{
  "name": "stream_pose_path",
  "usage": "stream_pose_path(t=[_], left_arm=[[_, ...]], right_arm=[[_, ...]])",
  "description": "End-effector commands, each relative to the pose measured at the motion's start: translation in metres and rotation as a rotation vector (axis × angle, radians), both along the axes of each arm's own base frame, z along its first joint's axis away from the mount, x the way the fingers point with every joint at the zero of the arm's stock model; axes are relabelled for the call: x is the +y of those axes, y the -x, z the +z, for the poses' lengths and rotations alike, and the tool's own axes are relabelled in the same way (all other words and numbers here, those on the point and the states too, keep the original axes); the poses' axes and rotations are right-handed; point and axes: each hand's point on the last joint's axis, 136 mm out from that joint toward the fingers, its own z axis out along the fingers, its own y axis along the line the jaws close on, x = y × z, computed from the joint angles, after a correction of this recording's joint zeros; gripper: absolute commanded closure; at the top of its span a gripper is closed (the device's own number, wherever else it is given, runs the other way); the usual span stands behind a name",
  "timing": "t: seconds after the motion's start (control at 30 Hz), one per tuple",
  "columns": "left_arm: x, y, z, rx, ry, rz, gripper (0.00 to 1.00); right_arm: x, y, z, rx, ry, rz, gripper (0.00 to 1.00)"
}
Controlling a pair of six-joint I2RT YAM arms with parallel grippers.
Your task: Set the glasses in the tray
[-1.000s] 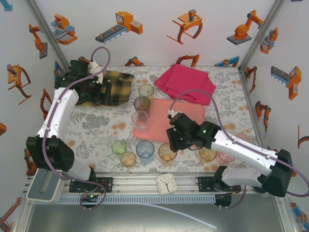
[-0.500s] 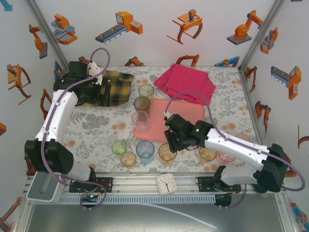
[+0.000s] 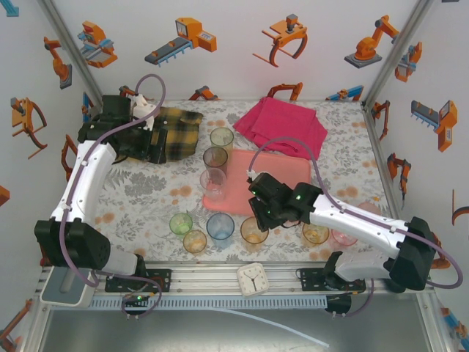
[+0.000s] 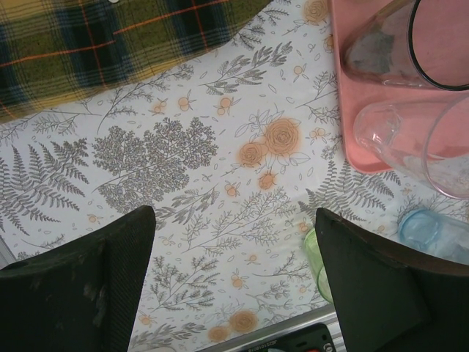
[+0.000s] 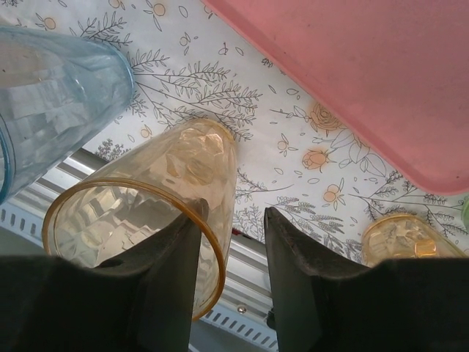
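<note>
The salmon-pink tray (image 3: 275, 176) lies mid-table, with a greenish (image 3: 221, 137), a grey (image 3: 215, 158) and a clear glass (image 3: 214, 179) along its left edge. Green (image 3: 181, 223), orange (image 3: 195, 241), blue (image 3: 220, 226), amber (image 3: 254, 230), a second amber (image 3: 316, 233) and pink (image 3: 343, 237) glasses stand on the table in front. My right gripper (image 3: 258, 214) (image 5: 233, 220) is open and straddles the amber glass's (image 5: 146, 213) rim: the left finger is inside, the right finger outside and apart from the wall. My left gripper (image 3: 150, 144) (image 4: 234, 257) hangs open over bare tablecloth, holding nothing.
A yellow-black plaid cloth (image 3: 176, 130) (image 4: 110, 44) lies at the back left and a magenta cloth (image 3: 282, 125) behind the tray. A white square clock (image 3: 254, 279) sits on the front rail. The blue glass (image 5: 51, 95) stands close left of the right gripper.
The right gripper has shifted slightly left and settled over the amber glass's rim. The left arm has drawn back a little toward the left.
</note>
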Motion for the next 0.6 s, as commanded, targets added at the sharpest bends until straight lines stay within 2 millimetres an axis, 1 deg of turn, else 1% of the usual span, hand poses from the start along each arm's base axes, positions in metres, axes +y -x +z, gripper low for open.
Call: stream_pose_path(t=[0.0, 0.1, 0.27, 0.43, 0.57], left_arm=[[0.001, 0.006, 0.005, -0.018, -0.009, -0.015, 0.18], [0.002, 0.006, 0.005, -0.018, -0.014, -0.015, 0.18], [0.002, 0.005, 0.008, -0.03, -0.012, -0.014, 0.18], [0.001, 0.004, 0.01, -0.037, -0.01, -0.014, 0.18], [0.002, 0.005, 0.01, -0.038, -0.01, -0.013, 0.18]], right_arm=[[0.001, -0.003, 0.011, -0.039, -0.003, 0.004, 0.63], [0.0, -0.005, 0.011, -0.041, 0.016, 0.008, 0.68], [-0.004, -0.006, 0.014, -0.049, 0.062, 0.028, 0.81], [-0.006, -0.008, 0.022, -0.064, 0.091, 0.052, 0.86], [-0.006, -0.008, 0.029, -0.076, 0.089, 0.063, 0.88]])
